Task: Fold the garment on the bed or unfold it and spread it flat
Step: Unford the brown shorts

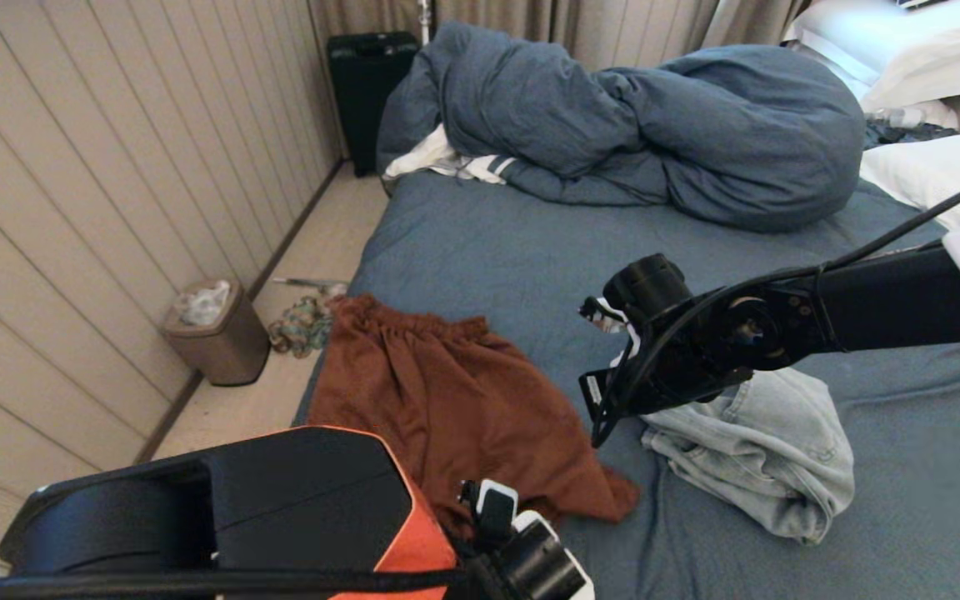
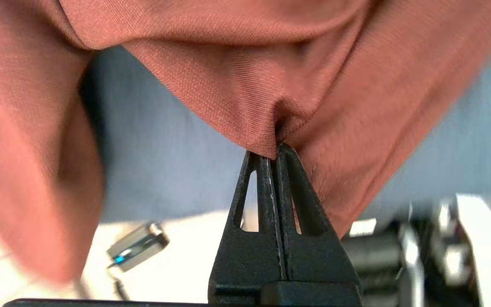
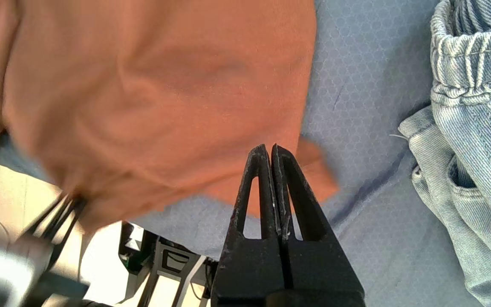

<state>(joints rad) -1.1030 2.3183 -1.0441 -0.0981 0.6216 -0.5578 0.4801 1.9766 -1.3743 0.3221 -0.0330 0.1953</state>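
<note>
rust-brown garment (image 1: 447,400) rumpled at the bed's (image 1: 513,250) near-left edge, left end effector (image 2: 276,149) pinching its hem, right end effector (image 3: 270,149) closed empty, seemingly hovering, jeans (image 1: 763,450) beside, open sheet beyond
</note>
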